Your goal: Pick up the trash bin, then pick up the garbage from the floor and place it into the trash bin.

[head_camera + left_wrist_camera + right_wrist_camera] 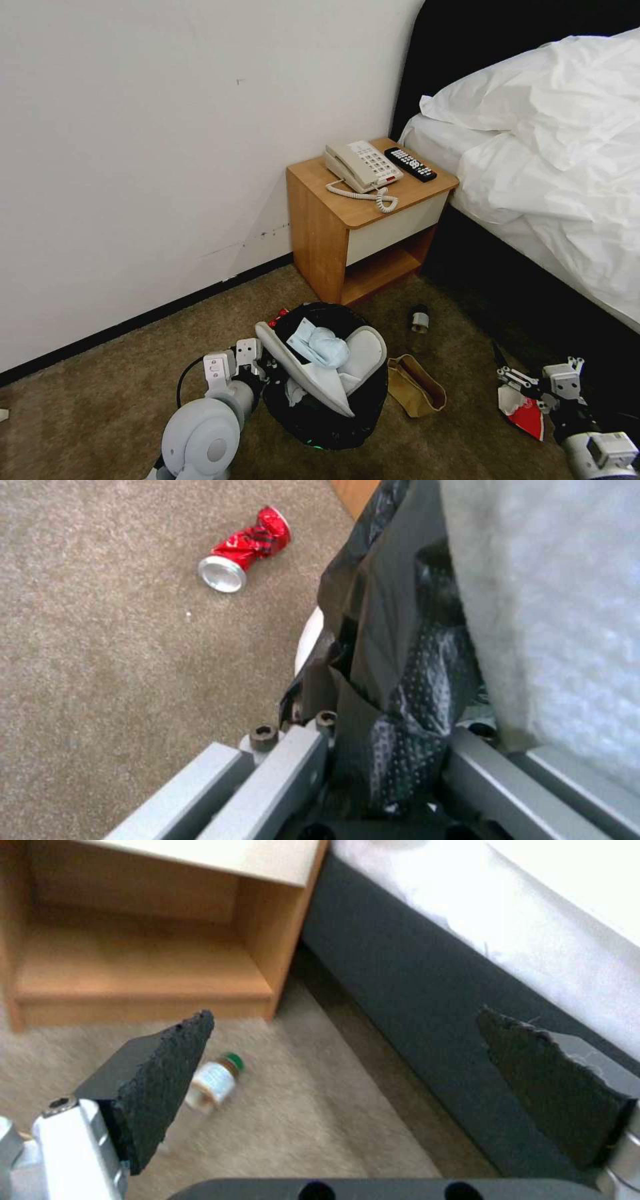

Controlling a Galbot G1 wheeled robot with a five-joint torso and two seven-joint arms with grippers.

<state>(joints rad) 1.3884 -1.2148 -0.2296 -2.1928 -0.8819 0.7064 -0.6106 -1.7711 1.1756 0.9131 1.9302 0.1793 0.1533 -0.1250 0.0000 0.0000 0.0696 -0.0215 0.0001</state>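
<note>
Two grippers are at work: our left gripper (257,373) pinches the rim of the trash bin (327,407), keeping it close so litter can drop in. A slipper (313,370) and a blue face mask (319,345) already sit inside. Our right gripper (347,1080) is spread wide and empty, with a small bottle (213,1082) ahead, near the bed (553,153).

Brown carpet (120,393) under me. Lying on it: a crushed red can (245,547), a bottle (419,320) near my nightstand (360,220), a brown paper bag (415,385) just beside that, a red packet (523,413). Phone (361,165) and remote (410,164) sit on the nightstand top.
</note>
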